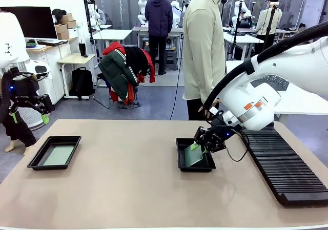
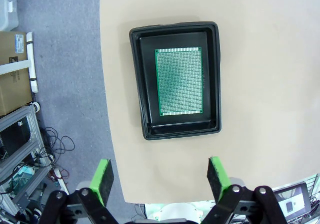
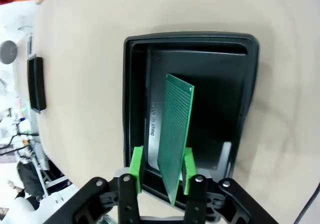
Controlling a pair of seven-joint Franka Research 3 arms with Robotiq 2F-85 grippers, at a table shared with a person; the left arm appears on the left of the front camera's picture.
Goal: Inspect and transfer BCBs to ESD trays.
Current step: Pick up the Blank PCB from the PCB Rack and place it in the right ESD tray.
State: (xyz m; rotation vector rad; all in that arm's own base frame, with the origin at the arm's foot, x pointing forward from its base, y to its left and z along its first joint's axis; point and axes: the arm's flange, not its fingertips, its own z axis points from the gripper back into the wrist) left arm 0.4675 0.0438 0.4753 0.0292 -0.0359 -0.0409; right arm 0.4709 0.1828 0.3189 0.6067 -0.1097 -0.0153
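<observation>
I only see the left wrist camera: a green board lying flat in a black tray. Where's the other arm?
Observer: The right end effector is over a second black tray near the table's middle, toward the robot's right.
Operator: Does it have a green board too?
Observer: Yes, a second green board stands tilted between its pads above that tray's floor. A gap shows beside one pad, so the end effector is open and not clamping it.
Operator: Is anybody watching?
Observer: A person stands at the table's far side, right behind that tray.
</observation>
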